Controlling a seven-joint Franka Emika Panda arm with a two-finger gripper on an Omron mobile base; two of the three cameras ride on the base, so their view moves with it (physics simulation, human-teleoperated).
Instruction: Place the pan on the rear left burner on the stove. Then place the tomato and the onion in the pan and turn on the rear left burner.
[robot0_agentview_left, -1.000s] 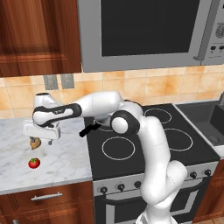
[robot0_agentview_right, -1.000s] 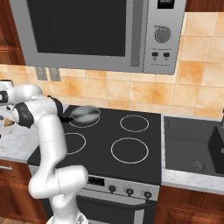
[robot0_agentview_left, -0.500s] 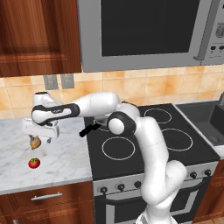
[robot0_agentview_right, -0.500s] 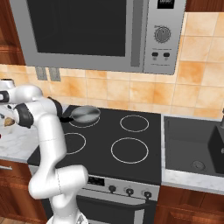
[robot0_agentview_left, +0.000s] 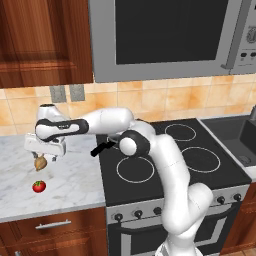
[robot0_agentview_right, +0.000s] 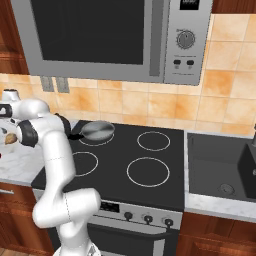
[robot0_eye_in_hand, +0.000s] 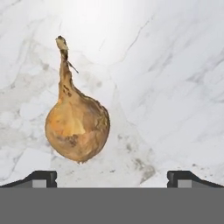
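Your claw hangs over the white marble table to the left of the stove, and in the hand view its two dark fingertips stand wide apart, open and holding nothing. The small tan-brown onion with its thin dry stalk sits between and just beyond them; you cannot tell whether a finger touches it. In the left base view the onion shows just under the claw, partly hidden by it. The small bright red tomato with a green cap lies on the table nearer the front edge, apart from the onion.

The small round shiny grey steel pan sits on the rear left burner, its white circle peeking out around it, on the flat black glass stove. In the left base view your arm hides most of the pan; its black handle sticks out. No writing is readable; the marks on the steel microwave panel are too small to make out.
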